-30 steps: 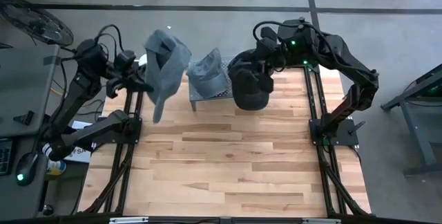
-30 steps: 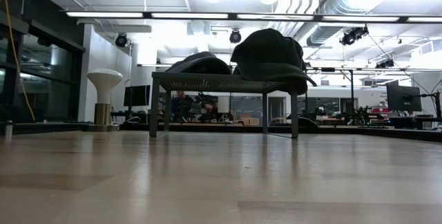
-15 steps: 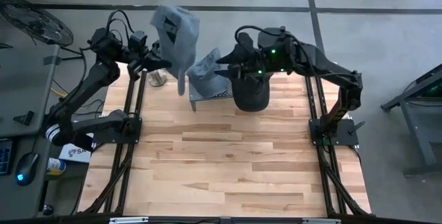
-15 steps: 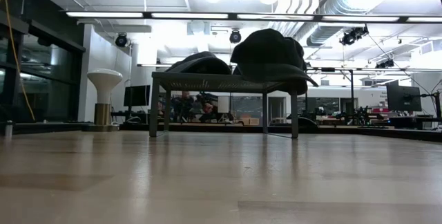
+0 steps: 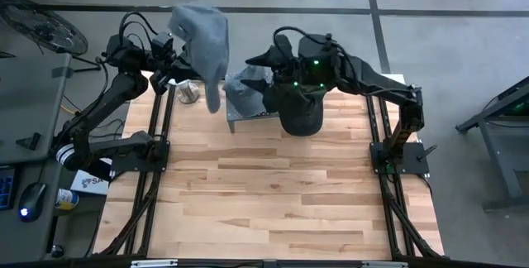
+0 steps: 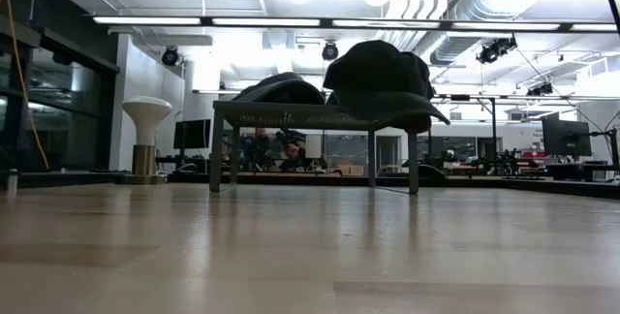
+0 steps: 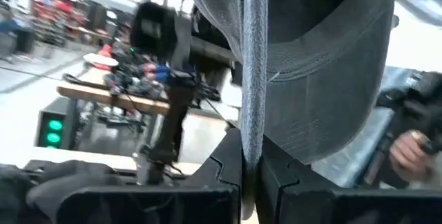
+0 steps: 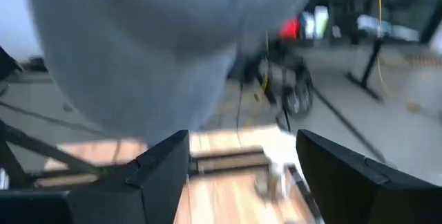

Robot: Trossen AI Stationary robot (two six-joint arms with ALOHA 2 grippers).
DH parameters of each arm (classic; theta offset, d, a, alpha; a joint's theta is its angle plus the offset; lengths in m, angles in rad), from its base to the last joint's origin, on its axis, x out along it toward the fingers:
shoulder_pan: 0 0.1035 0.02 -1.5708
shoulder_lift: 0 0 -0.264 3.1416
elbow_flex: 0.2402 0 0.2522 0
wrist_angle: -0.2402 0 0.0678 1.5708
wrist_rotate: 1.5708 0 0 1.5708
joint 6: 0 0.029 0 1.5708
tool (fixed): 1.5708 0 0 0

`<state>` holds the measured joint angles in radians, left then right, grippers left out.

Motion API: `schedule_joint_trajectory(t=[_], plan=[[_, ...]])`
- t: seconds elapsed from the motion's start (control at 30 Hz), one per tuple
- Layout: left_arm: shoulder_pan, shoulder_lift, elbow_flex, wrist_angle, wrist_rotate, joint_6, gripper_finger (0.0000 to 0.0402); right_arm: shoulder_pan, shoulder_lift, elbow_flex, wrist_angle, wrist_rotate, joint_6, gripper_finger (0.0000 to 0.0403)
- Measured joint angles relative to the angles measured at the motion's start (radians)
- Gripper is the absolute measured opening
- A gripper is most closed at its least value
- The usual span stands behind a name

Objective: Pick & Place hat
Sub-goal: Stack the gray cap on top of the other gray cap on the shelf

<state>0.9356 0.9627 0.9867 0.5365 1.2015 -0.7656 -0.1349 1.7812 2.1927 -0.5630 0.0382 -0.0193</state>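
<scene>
A light grey hat (image 5: 204,36) hangs in the air over the table's far left, with my left gripper (image 5: 169,68) shut on it; the same hat fills the left wrist view (image 7: 311,65). A black hat (image 5: 299,111) sits crown up on the right end of a small metal rack (image 5: 240,117), its brim overhanging (image 6: 407,115). A grey hat (image 5: 246,90) lies on the rack beside it. My right gripper (image 5: 263,69) hovers open above the rack, between the two resting hats, touching nothing. My left gripper pinches the light grey hat's edge (image 7: 250,124) between its two shut fingers. The edge stands thin and upright between them. The hat is lifted clear of the table and rack, and its brim (image 5: 213,94) hangs down.
A white mushroom-shaped stand (image 5: 188,93) is at the far left of the table, under the lifted hat. A fan (image 5: 41,24) and a desk stand beyond the left edge. The wooden tabletop (image 5: 273,193) stretches toward the near edge.
My right gripper has let go of the black hat, opened partway and gone toward the table's left, over the rack. My left gripper has carried the light grey hat up and toward the far edge; the hat has swung round.
</scene>
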Motion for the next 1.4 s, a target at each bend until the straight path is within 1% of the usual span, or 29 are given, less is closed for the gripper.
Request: schedule_joint_trajectory(t=[0.07, 0.13, 0.27, 0.3, 0.37, 0.43, 0.53, 0.6, 0.7, 0.8, 0.93, 1.1, 1.2, 1.4], plan=[[0.0, 0.002, 0.0, 0.0, 0.043, -0.003, 0.0005, -0.004, -0.006, 0.0, 0.051, -0.015, -0.022, 0.0261], [-0.001, 0.002, 0.0, -0.001, 0.078, -0.002, 0.0005, -0.015, -0.008, 0.0, 0.107, -0.054, -0.034, 0.0261], [-0.001, 0.002, 0.0, 0.001, 0.154, -0.012, 0.0005, -0.051, -0.009, 0.001, 0.188, -0.21, -0.044, 0.0261], [-0.004, 0.002, 0.0, 0.001, 0.165, -0.025, 0.0005, -0.059, -0.009, 0.001, 0.194, -0.232, -0.049, 0.0261], [-0.025, 0.002, 0.0, 0.002, 0.182, -0.041, 0.0005, -0.073, -0.009, 0.001, 0.205, -0.242, -0.051, 0.0261], [-0.053, 0.002, 0.0, 0.009, 0.181, -0.044, 0.0005, -0.089, -0.009, 0.001, 0.239, -0.271, -0.044, 0.0261], [-0.09, 0.002, 0.0, 0.017, 0.18, -0.041, 0.0005, -0.111, -0.009, 0.001, 0.308, -0.371, -0.007, 0.0261], [-0.11, 0.006, 0.0, 0.017, 0.169, -0.032, 0.0005, -0.121, -0.005, 0.002, 0.339, -0.401, 0.015, 0.0261], [-0.135, 0.017, 0.0, 0.015, 0.13, -0.023, 0.0005, -0.126, 0.006, 0.002, 0.361, -0.466, 0.045, 0.0261], [-0.139, 0.025, 0.0, 0.015, 0.119, -0.013, 0.0005, -0.124, 0.014, 0.001, 0.361, -0.524, 0.063, 0.0261], [-0.143, 0.037, 0.0, 0.014, 0.109, -0.009, 0.0005, -0.119, 0.012, 0.001, 0.388, -0.525, 0.047, 0.0261], [-0.189, 0.054, 0.0, 0.015, 0.097, 0.002, 0.0005, -0.121, 0.016, 0.001, 0.431, -0.527, 0.054, 0.0261], [-0.203, 0.069, 0.0, 0.016, 0.091, 0.002, 0.0005, -0.121, 0.02, 0.001, 0.441, -0.563, 0.064, 0.0261], [-0.225, 0.097, 0.0, 0.018, 0.065, 0.01, 0.0005, -0.105, 0.029, 0.001, 0.462, -0.573, 0.062, 0.0261]])
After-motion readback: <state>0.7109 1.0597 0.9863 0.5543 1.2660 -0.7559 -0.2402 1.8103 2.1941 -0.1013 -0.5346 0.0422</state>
